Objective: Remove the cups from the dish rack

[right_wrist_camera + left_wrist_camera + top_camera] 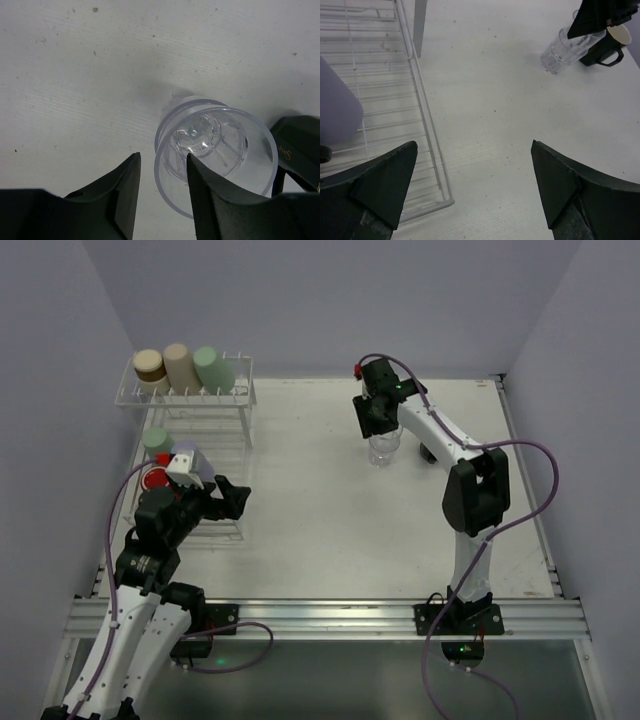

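black cup [296, 142] beside clear glass [210, 142] — its script [285, 150] cut off, unreadable.

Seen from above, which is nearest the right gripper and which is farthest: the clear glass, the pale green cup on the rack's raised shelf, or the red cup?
Counting from the right gripper:
1. Clear glass, directly under it on the table.
2. Pale green cup, away to the left on the raised shelf of the dish rack.
3. Red cup, farther left still, at the rack's near end.

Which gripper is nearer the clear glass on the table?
Right. The right gripper has its fingers straddling the glass rim; the left gripper is across the table, at the dish rack edge.
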Robot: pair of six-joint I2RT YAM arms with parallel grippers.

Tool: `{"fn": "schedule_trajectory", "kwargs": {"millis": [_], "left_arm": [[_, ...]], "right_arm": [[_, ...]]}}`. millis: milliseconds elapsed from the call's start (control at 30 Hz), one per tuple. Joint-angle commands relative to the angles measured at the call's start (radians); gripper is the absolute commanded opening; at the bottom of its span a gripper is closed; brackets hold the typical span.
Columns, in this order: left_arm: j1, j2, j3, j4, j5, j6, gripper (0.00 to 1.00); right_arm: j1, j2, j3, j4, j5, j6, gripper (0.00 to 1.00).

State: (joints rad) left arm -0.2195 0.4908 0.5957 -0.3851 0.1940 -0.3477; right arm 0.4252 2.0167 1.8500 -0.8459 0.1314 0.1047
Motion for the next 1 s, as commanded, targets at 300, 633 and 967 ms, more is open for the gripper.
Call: {"fn": "schedule_trajectory", "kwargs": {"millis": [300,633,967], "left_arm": [[0.016,0.025,0.095,-0.099,-0.436,-0.105,1.0],[0.016,0.144,0.134,-0.08,-0.656,-0.175,1.0],[0.023,0.489,0.222,0.099,-0.775,-0.137,1.0]], "right_arm": [[0.104,-0.572,-0.485,0.442,-0.176,0.154,0.63],[0.215,-0.854,-0.896,0.751,-0.253,0.273,0.63],[0.215,-0.943,-0.994,0.806,-0.299,0.274,0.63]]}}
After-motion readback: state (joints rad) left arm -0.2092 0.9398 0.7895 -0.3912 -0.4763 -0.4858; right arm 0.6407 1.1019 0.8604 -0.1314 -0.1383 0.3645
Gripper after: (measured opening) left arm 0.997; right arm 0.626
